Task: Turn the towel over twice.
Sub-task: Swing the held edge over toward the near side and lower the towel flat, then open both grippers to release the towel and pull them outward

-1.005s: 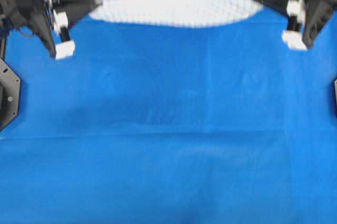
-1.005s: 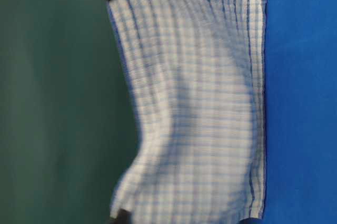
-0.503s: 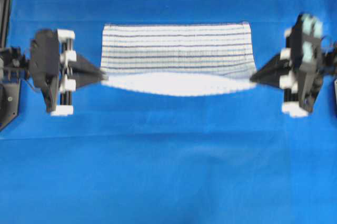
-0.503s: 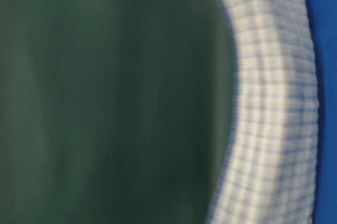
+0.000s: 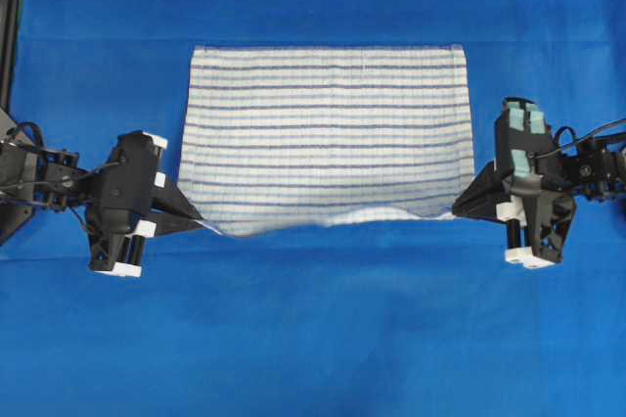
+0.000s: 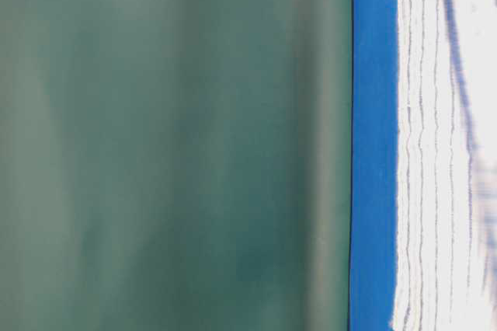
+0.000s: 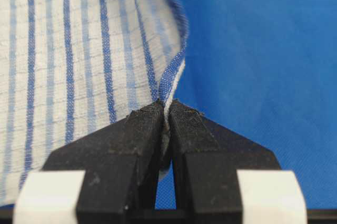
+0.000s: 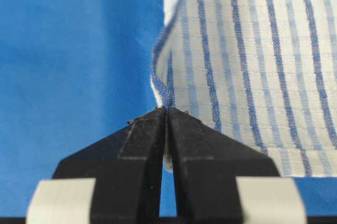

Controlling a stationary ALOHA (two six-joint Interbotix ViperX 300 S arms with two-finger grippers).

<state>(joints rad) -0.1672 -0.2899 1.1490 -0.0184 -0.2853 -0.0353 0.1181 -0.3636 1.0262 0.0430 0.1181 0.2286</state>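
The overhead view looks straight down from well above on the table sheet [image 5: 313, 339], taking in the towel [image 5: 328, 133] and both arms. The table-level view looks low across the sheet, blurred. Each wrist camera looks closely along its own gripper at a towel corner; all views share the towel.

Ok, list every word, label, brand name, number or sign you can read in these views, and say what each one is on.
None: there is no readable text.
The towel carries only blue stripes, no tag or lettering.
The blue table sheet is plain.
The left pincer and right pincer show black fingers and blank white blocks.
The pale green patches on the right arm bear no marks that can be made out.
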